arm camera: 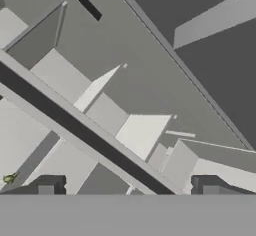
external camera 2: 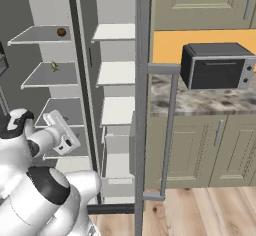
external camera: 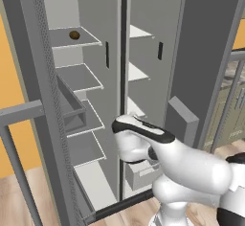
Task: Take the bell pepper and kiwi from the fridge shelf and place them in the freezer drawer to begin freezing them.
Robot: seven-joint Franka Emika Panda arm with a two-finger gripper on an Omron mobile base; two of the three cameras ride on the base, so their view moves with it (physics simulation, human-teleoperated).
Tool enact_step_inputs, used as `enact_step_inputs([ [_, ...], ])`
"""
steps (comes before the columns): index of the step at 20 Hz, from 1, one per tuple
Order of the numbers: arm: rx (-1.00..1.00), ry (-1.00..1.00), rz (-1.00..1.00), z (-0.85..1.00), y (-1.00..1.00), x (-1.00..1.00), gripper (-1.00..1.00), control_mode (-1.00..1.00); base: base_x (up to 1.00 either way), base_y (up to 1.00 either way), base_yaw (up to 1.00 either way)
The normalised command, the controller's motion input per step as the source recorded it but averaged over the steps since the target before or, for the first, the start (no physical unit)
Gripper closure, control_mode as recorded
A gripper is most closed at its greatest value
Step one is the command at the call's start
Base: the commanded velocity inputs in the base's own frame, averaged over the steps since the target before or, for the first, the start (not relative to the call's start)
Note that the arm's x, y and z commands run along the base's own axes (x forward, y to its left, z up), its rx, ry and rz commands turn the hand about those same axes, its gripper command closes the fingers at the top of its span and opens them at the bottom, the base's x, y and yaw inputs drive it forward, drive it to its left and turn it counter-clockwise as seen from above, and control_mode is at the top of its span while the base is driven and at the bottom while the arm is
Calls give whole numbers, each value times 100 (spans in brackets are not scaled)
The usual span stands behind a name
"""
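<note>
kiwi on top left fridge shelf, hand spread and empty before the open fridge

Black microwave on marbled surface, beige cabinets below, orange wall behind, thin green-yellow item on fridge shelf.

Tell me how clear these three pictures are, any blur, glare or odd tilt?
Left base view: flat even light, no glare, soft edges; the kiwi is a small brown blob on the top shelf. Right base view: equally soft, the kiwi and a thin green item barely resolved, the microwave crisp enough. Hand view: rolled diagonally, fairly sharp, the open fingers dark at the bottom.
</note>
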Motion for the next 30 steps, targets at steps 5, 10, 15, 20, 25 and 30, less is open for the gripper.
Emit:
enact_step_inputs([
  [5, 0, 0, 0, 78, -34, 4, -100, -100, 0, 0, 0],
  [10, -1, 0, -1, 69, -16, 0, -100, -100, 0, 0, 0],
  [15, -4, 0, -4, 46, -16, 0, -100, -100, 0, 0, 0],
  [20, -9, 0, -3, 5, -7, -11, -100, -100, 0, 0, 0],
  [25, -13, -2, -6, 41, -1, -42, -100, -100, 0, 0, 0],
  [30, -14, 0, -5, 94, -5, -3, -100, -100, 0, 0, 0],
])
